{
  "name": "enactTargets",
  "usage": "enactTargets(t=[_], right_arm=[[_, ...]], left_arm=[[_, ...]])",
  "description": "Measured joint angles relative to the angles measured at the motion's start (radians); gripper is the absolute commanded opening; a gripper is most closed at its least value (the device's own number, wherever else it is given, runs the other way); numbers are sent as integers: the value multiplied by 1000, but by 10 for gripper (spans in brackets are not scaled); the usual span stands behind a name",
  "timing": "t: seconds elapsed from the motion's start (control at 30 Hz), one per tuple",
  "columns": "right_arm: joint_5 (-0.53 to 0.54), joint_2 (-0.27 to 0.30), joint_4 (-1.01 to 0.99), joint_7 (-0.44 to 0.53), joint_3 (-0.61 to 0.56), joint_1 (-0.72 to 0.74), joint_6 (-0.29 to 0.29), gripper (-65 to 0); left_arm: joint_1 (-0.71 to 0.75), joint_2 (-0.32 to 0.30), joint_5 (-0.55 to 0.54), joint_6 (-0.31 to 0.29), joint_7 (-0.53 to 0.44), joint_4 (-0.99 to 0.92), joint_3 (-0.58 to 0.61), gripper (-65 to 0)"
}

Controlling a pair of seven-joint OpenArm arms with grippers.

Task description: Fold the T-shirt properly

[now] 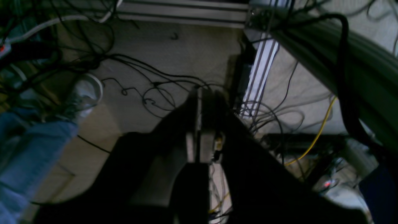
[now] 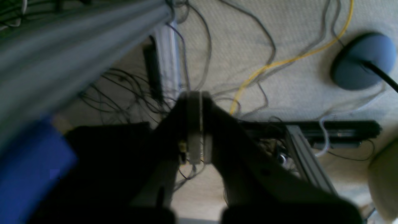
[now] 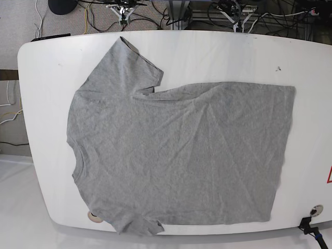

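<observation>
A grey T-shirt [image 3: 176, 150] lies spread flat on the white table [image 3: 218, 52], collar toward the left edge and hem toward the right, with one sleeve at the far left and the other at the near edge. Neither wrist view shows the shirt. My left gripper [image 1: 200, 93] is shut with nothing in it and hangs over the cabled floor; it shows small beyond the table's far edge [image 3: 238, 13]. My right gripper [image 2: 195, 95] is also shut and empty, beyond the far edge [image 3: 123, 11].
Black cables, a yellow cable [image 2: 279, 62] and aluminium rails [image 1: 261, 71] cover the floor behind the table. A dark round base [image 2: 363, 60] sits there. Blue denim [image 1: 28, 155] shows at the left. The table has a grommet [image 3: 315, 210] near the front right.
</observation>
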Motion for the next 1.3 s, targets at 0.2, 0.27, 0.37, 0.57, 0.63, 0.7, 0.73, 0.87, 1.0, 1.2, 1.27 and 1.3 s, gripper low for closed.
enactTargets(t=[0.2,0.27,0.37,0.57,0.63,0.7,0.73,0.87,1.0,1.2,1.27,1.3], right_arm=[[27,70,235,5,-7,-194,-11,-650],[24,69,209,16,-7,-189,-40,-650],[24,54,247,37,-8,-219,-16,-650],[45,92,325,22,-7,-358,-23,-650],[72,99,369,10,-6,-396,-19,-650],[120,100,441,32,-6,-414,-5,-650],[153,102,484,10,-6,-433,-14,-650],[235,123,676,-43,-8,-563,-26,-650],[292,130,920,-11,1,-684,-19,-650],[385,143,1206,-60,68,-849,-7,-650],[402,148,1303,-55,109,-894,-6,-650],[418,150,1349,-54,127,-915,-7,-650]], left_arm=[[111,-45,-86,-17,-53,166,2,-650],[117,-45,-79,3,-40,137,-1,-650],[156,-26,-80,-42,-40,153,2,-650],[271,-72,-82,-58,-36,280,-3,-648],[314,-75,-82,-65,-24,339,-5,-648],[347,-78,-86,-84,-34,422,-4,-649],[365,-83,-85,-79,-14,469,-5,-650],[478,-107,-89,-80,32,673,-14,-650],[612,-119,-106,-116,10,936,-26,-650],[740,-127,-146,-147,39,1201,-77,-650],[767,-127,-153,-151,36,1269,-91,-650],[777,-126,-150,-150,53,1303,-98,-650]])
